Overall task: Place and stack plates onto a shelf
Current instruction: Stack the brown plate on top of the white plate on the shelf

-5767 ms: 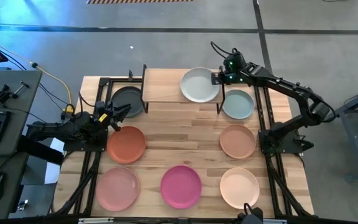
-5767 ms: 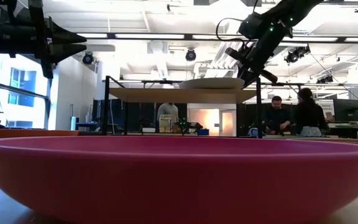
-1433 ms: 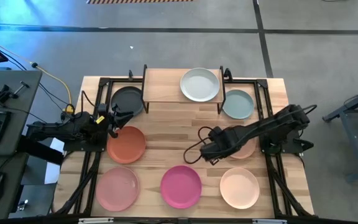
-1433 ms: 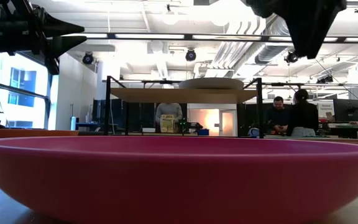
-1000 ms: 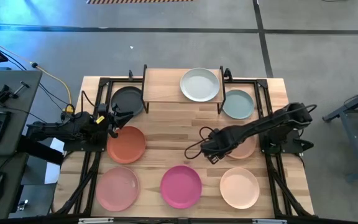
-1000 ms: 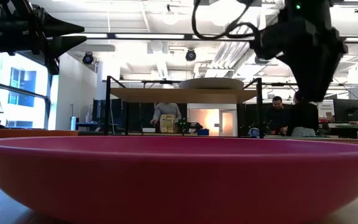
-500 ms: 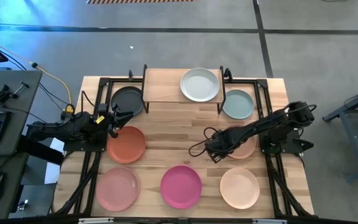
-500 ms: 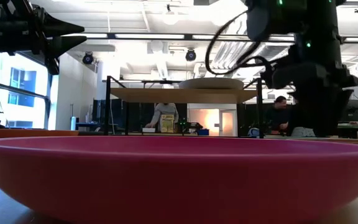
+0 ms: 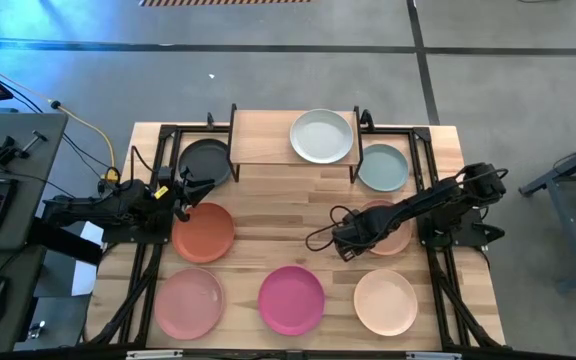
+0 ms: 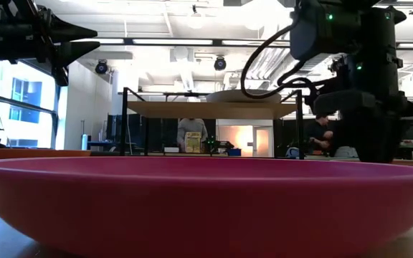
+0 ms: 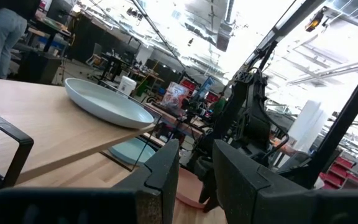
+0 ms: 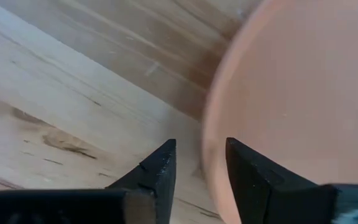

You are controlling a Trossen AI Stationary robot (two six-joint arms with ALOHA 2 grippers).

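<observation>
My right gripper [image 9: 346, 243] is open and low at the tan plate's [image 9: 386, 228] left rim. In the right wrist view its fingers [image 12: 157, 174] stand on either side of that rim [image 12: 207, 146], one over the table and one over the plate. Whether they touch it, I cannot tell. My left gripper [image 9: 183, 186] is open and empty, held above the table between the dark grey plate [image 9: 205, 160] and the terracotta plate [image 9: 203, 232]. The grey-green plate [image 9: 321, 136] lies flat on the right half of the shelf [image 9: 263, 138].
The pale teal plate [image 9: 382, 167] lies right of the shelf. The pink [image 9: 188, 302], magenta [image 9: 291, 299] and cream [image 9: 385, 301] plates lie along the near edge. The shelf's left half is bare. People stand in the room beyond [image 10: 191, 135].
My right gripper has gone down and toward the table's near edge, onto the tan plate's left rim. No plate has moved.
</observation>
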